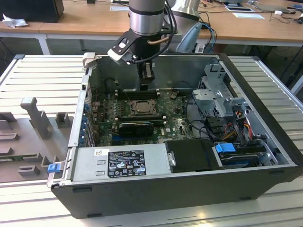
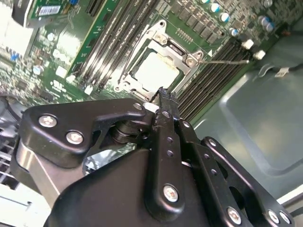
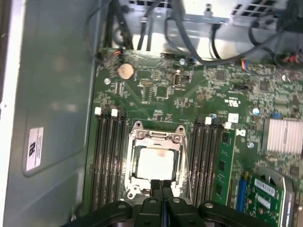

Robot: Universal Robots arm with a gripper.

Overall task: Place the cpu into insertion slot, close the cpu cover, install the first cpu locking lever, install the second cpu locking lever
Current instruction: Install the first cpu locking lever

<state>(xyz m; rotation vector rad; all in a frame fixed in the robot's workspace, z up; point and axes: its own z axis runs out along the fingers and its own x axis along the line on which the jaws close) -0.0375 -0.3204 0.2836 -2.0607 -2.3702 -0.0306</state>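
Note:
The cpu point(image 3: 155, 161) lies flat in the insertion slot point(image 1: 130, 105), its pale face showing in both wrist views point(image 2: 156, 71). The cpu cover point(image 3: 136, 142), a silvery metal frame, lies down around that face point(image 2: 142, 49). My gripper point(image 1: 146, 86) hangs above the far edge of the socket inside the open computer case, clear of the board. Its two black fingers are pressed together with nothing between them, and in both wrist views the gripper point(image 3: 161, 185) point(image 2: 163, 92) sits at the socket's edge. A thin wire point(image 2: 227, 60) runs off from one corner of the socket.
Long black memory slots point(image 3: 108, 161) flank the socket on both sides. A black expansion card point(image 1: 136, 126) lies nearer the front, with the power supply point(image 1: 120, 163) beyond it. A drive cage point(image 1: 220, 94) and cables point(image 1: 236, 127) fill the exterior view's right. The case walls point(image 1: 83, 113) enclose everything.

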